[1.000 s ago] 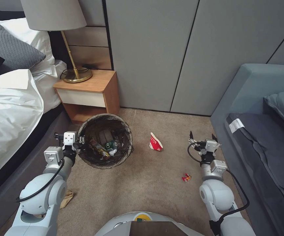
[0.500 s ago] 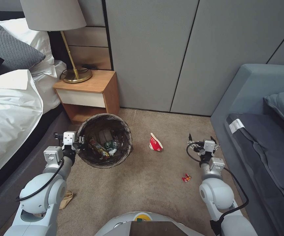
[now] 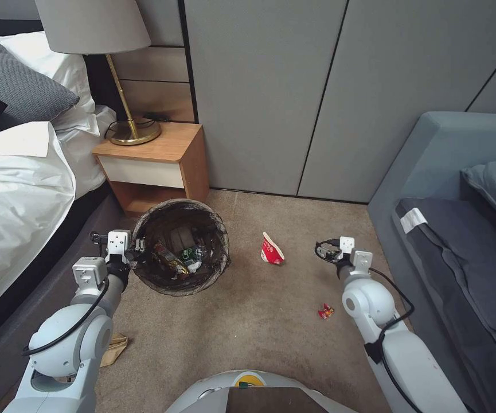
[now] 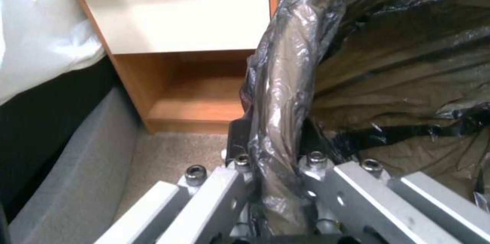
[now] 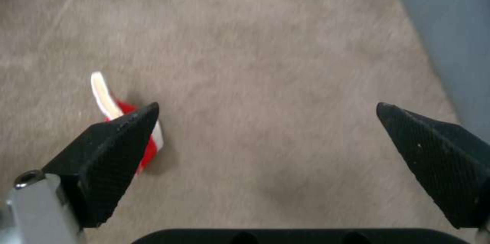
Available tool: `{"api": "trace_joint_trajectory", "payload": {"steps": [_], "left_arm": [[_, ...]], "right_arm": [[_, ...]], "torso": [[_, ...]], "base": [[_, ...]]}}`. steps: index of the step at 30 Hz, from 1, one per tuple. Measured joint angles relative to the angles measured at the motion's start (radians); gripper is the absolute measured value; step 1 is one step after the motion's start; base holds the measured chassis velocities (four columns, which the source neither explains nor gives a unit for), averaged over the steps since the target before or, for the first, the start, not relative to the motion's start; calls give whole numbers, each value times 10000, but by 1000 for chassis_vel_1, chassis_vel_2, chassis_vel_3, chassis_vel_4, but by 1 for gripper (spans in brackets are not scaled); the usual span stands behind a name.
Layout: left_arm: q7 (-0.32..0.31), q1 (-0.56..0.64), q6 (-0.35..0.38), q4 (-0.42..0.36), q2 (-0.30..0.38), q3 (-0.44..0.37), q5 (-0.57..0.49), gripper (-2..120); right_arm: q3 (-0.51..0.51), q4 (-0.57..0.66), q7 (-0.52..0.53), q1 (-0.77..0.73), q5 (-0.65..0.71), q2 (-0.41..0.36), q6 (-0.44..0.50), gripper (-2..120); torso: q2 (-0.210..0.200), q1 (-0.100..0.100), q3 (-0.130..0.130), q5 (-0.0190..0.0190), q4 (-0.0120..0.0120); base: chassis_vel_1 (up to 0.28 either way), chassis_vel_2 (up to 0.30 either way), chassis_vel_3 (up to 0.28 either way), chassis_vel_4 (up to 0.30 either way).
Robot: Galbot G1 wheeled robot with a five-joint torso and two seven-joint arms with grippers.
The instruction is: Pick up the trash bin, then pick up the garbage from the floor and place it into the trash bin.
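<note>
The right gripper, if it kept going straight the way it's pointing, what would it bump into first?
Probably bare floor: the open right gripper aims down at carpet. The red-and-white wrapper lies off beside one finger; the wall is farther on.

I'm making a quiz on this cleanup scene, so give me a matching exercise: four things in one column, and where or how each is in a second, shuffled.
Things
1. trash bin
2. red and white wrapper
3. left claw
4. right claw

States
A. open above bare carpet
B. lying on the floor between bin and right arm
C. shut on the bin's rim
D. holds litter inside, lined with a dark bag

Pairs: 1-D, 2-B, 3-C, 4-A
</note>
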Motion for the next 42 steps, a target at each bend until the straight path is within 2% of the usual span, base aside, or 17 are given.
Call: {"api": "trace_joint_trajectory", "payload": {"steps": [6, 16, 23, 32, 42], "left_arm": [[4, 51, 0, -6, -23, -21, 19, 0], [8, 89, 1, -10, 8, -24, 34, 0], [12, 61, 8, 28, 72, -19, 32, 0], [23, 11, 11, 90, 100, -24, 23, 0], [22, -52, 12, 180, -7, 5, 37, 0]], "right_arm": [[-400, -694, 86, 393, 320, 1, -403, 100], [-671, -1900, -477, 578, 142, 137, -146, 100], [-1020, -1971, -676, 679, -57, 163, 105, 100], [-1687, -1971, -918, 1150, -233, -483, 187, 100], [-1624, -2413, -1163, 672, -620, -273, 476, 100]], "torso": [[0, 0, 0, -1, -3], [0, 0, 0, -2, -3], [0, 0, 0, -2, -3], [0, 0, 0, -1, -1], [0, 0, -1, -3, -2]], "base": [[0, 0, 0, 0], [0, 0, 0, 0], [0, 0, 0, 0], [0, 0, 0, 0], [0, 0, 0, 0]]}}
